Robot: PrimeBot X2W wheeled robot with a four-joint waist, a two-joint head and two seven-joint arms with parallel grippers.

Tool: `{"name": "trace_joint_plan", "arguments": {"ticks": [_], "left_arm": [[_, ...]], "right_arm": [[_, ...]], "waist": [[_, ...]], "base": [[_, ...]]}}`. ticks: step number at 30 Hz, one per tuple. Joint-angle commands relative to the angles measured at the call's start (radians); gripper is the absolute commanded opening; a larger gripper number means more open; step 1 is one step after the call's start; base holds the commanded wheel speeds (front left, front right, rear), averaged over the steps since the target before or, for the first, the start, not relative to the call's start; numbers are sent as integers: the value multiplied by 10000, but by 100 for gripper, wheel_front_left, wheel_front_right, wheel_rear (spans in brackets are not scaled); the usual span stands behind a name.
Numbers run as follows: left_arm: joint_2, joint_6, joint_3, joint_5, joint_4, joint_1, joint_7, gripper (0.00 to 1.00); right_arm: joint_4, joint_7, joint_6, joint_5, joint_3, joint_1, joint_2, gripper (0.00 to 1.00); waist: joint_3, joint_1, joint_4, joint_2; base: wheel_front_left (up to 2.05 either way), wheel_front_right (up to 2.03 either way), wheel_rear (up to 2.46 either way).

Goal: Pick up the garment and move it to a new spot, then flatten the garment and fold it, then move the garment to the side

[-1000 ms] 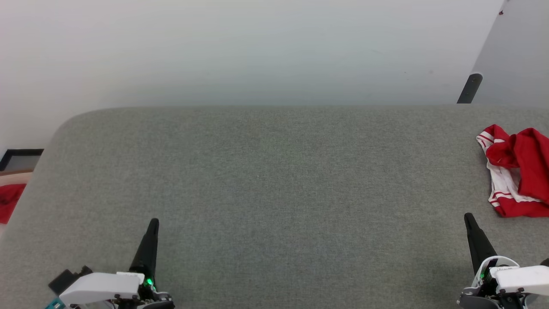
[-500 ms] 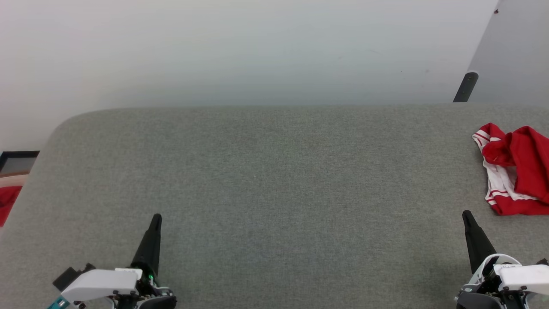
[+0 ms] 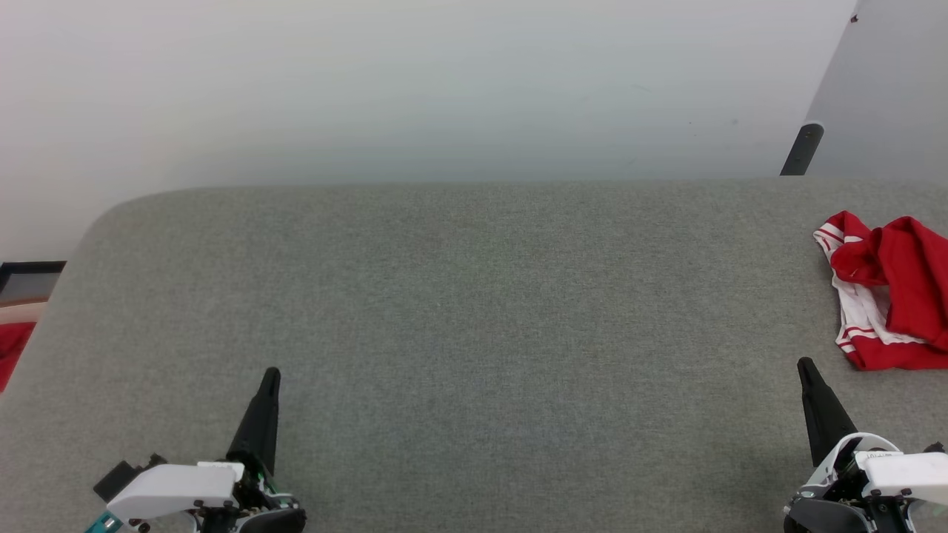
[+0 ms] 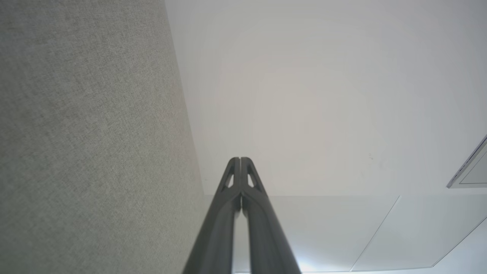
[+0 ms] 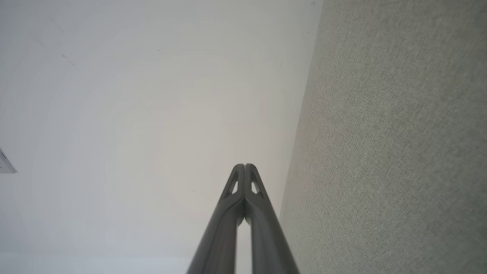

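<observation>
There is one broad grey woven-fabric surface with rounded corners (image 3: 474, 311). One bright red jersey shirt with white, red-striped sleeves (image 3: 889, 296) lies on it, and two long dark two-fingered grippers hang over its near edge. The left gripper (image 3: 271, 374) and the right gripper (image 3: 803, 364) each have both fingers pressed together at the tips and hold nothing. The wrist views show the same pinched tips on the left (image 4: 240, 159) and the right (image 5: 244, 166).

Since a second ago the whole head view has slid a little, so the camera moved. The shirt has kept its heap and both grippers have stayed closed.

The shirt is crumpled. Red body cloth is bunched over a white sleeve, and part of it is cut off by the frame edge. It lies just ahead of the right gripper and to its right, not touching it, and well apart from the left gripper. A red patch (image 3: 11, 348) beyond the surface, out past the left gripper, may be cloth.
</observation>
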Motion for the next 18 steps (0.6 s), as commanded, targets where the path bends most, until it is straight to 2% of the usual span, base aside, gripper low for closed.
{"name": "trace_joint_plan", "arguments": {"ticks": [1,18], "left_arm": [[-12,-32,24,-24,11,-82,21,0],[-15,-32,30,-17,11,-82,27,0]], "right_arm": [[1,12,4,37,-5,-33,33,0],[1,10,4,38,-5,-32,31,0]], "waist": [[0,0,1,0],[0,0,1,0]], "base": [[0,0,0],[0,0,0]]}}
